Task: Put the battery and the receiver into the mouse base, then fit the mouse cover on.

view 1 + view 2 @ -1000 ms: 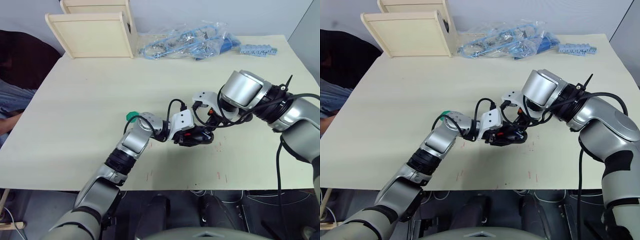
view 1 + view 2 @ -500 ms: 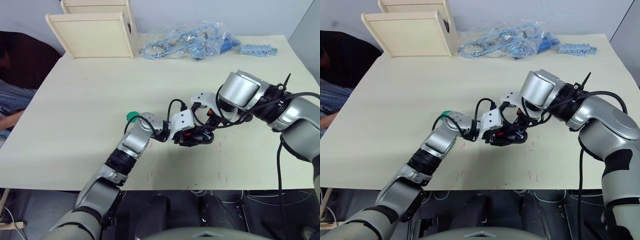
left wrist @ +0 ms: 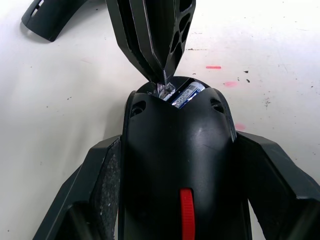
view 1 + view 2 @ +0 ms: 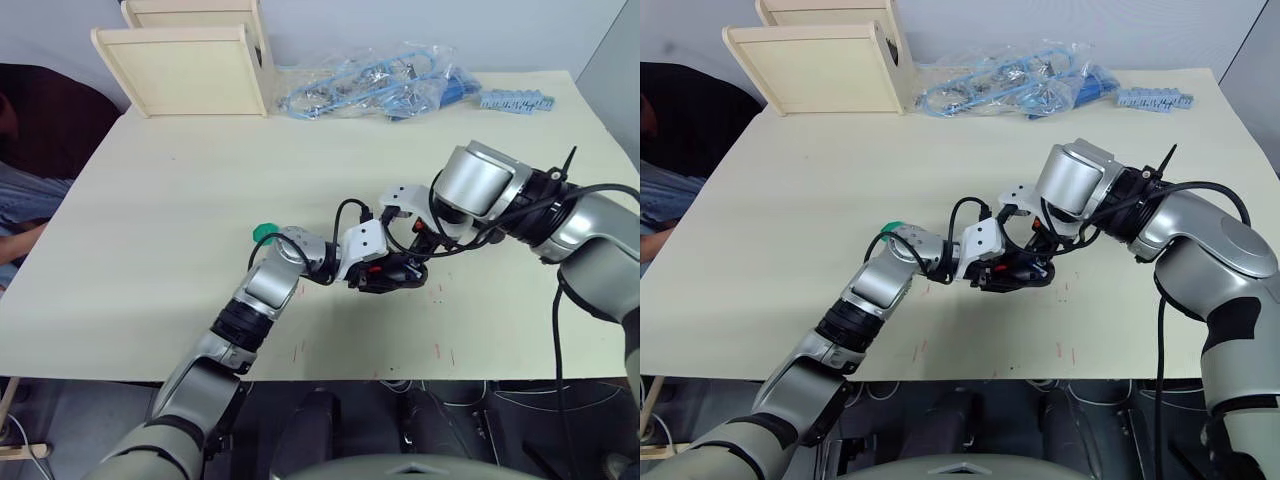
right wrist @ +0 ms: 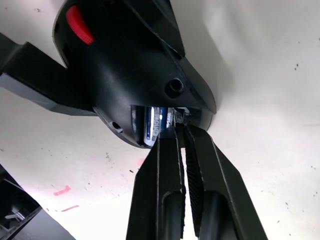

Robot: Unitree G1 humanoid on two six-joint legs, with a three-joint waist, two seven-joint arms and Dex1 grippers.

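My left gripper point(image 3: 180, 167) is shut on the mouse base point(image 3: 177, 145), one finger on each side, holding it just above the table point(image 4: 180, 180). The base is black with a red strip. The blue battery point(image 3: 186, 94) lies inside the open compartment at its end and also appears as the battery point(image 5: 156, 122) in the right wrist view. My right gripper point(image 5: 180, 131) is shut, with its tips at that compartment beside the battery. A tiny silvery piece is pinched at the tips and looks like the receiver point(image 3: 165, 90). The mouse cover point(image 3: 50, 22) lies on the table just beyond the base.
A green round disc point(image 4: 263, 233) sits by my left forearm. Clear bags of blue parts point(image 4: 375, 90) lie at the table's far edge. Wooden shelves point(image 4: 185, 65) stand at the far left. A person sits off the table's left side.
My right arm has eased slightly to the left over the base. The left gripper and the mouse base have stayed put.
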